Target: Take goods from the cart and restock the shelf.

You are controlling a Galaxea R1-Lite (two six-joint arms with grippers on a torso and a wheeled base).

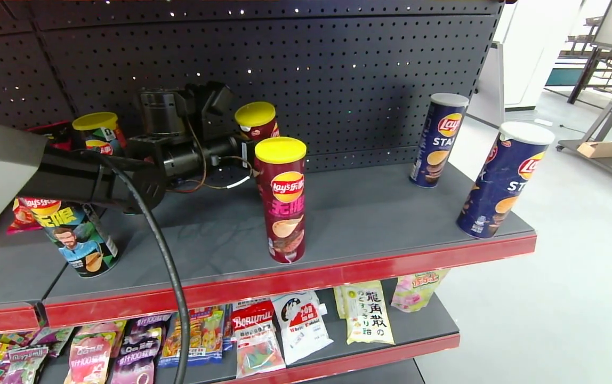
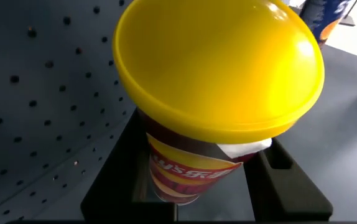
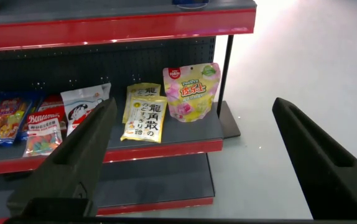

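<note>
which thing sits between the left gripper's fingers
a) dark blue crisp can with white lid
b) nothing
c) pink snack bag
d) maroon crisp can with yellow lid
d: the left gripper is shut on the maroon cylindrical crisp can with a yellow plastic lid, which it holds at the back of the grey upper shelf near the black pegboard.
</note>
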